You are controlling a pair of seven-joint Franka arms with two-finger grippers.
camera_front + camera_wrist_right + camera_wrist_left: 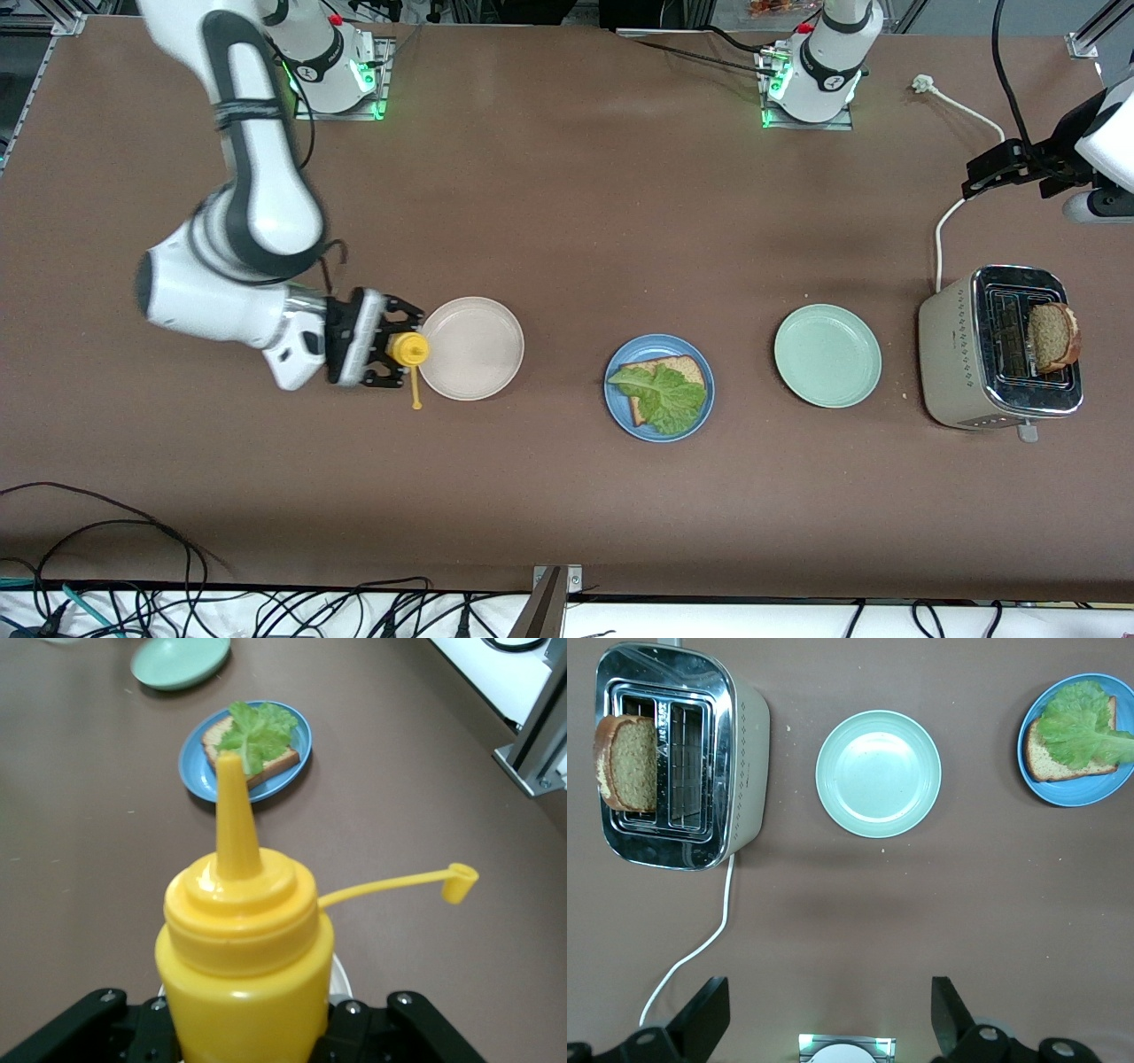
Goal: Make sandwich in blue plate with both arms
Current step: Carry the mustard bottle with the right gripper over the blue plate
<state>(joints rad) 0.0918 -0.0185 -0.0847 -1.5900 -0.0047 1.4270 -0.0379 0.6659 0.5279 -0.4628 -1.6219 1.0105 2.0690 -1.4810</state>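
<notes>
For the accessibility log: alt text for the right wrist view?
The right gripper is shut on a yellow squeeze bottle, its cap hanging open. Past the nozzle, the blue plate holds toast topped with lettuce.

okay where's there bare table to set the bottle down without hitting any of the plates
Bare table runs wide along the camera edge, nearer than all three plates. Another bare patch lies between the cream plate and the blue plate. It is crowded where the right tool grips the yellow bottle against the cream plate's rim.
</notes>
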